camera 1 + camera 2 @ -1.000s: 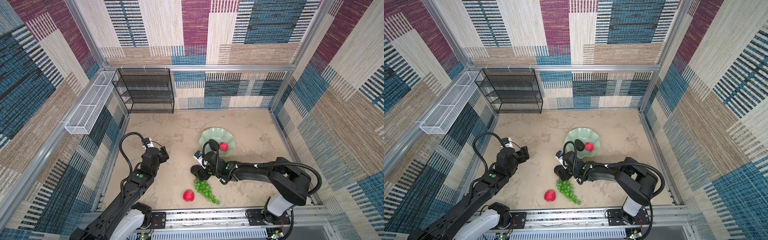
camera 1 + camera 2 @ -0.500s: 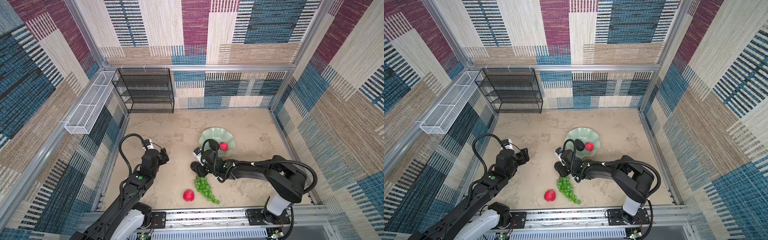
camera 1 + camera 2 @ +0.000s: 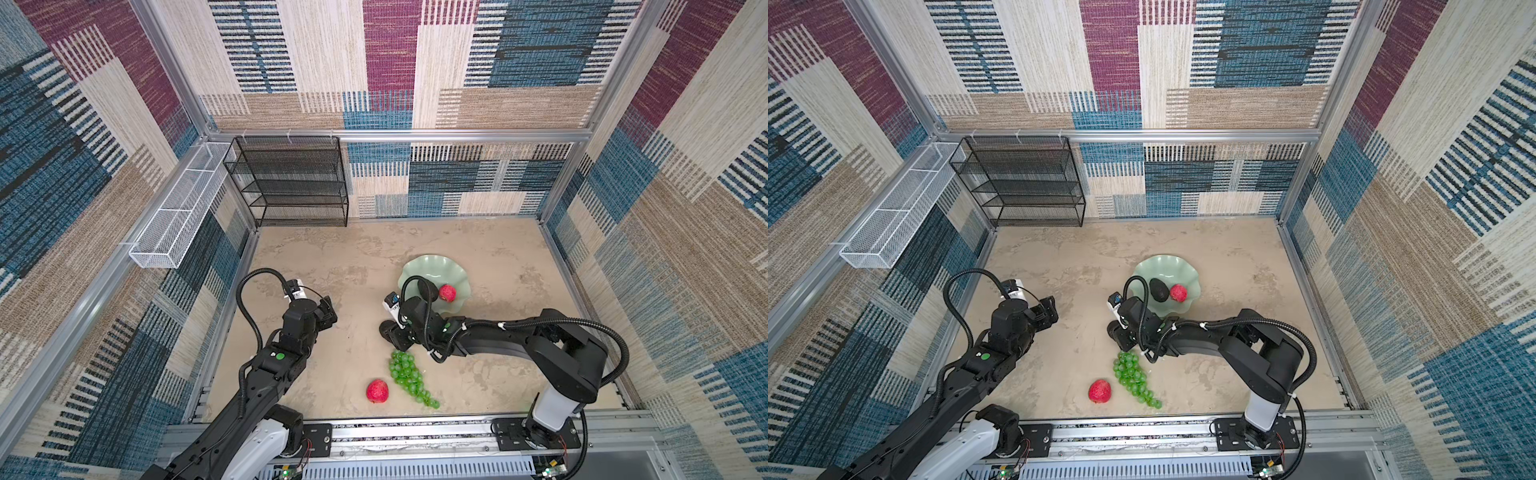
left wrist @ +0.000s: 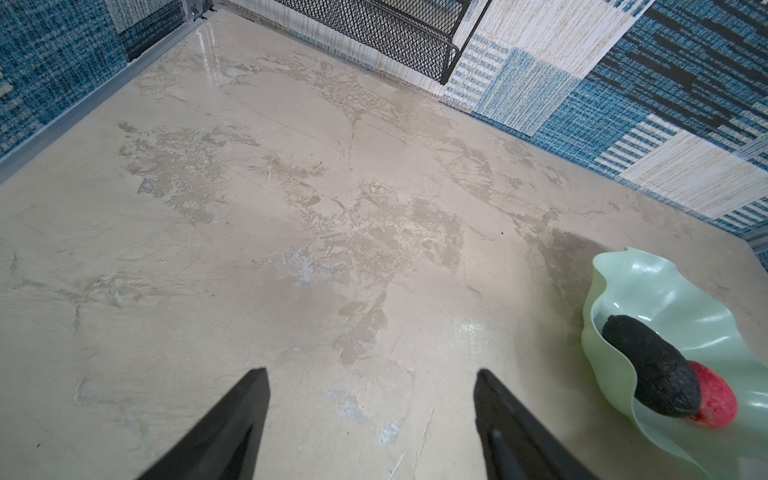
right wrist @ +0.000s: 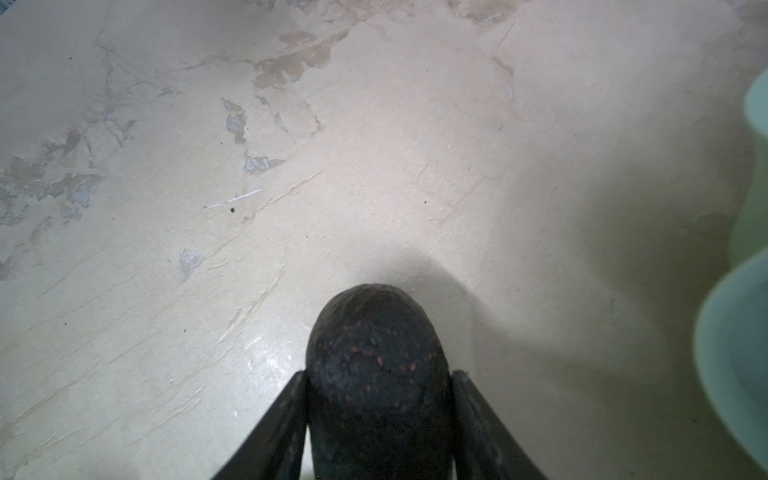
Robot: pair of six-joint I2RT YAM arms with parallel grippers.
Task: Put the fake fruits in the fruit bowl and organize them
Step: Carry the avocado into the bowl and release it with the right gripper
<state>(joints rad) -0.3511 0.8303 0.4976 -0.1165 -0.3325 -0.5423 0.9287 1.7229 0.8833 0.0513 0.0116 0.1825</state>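
My right gripper (image 5: 379, 376) is shut on a dark avocado (image 5: 376, 365), held low over the table just left of the fruit bowl (image 3: 432, 266); both top views show that gripper (image 3: 391, 331) behind the grapes (image 3: 409, 376). The pale green wavy bowl (image 3: 1165, 266) holds another avocado (image 3: 1158, 289) and a red strawberry (image 3: 1178, 293). A second strawberry (image 3: 377, 391) lies on the table beside the grapes, near the front edge. My left gripper (image 4: 372, 374) is open and empty over bare table at the left (image 3: 328, 316).
A black wire-mesh shelf rack (image 3: 291, 183) stands at the back left against the wall. A white mesh basket (image 3: 178, 212) hangs on the left wall. Patterned walls close in the table on three sides.
The right gripper's jaws have shut on the avocado, and it has shifted slightly back and left, away from the grapes. The left arm has not moved.
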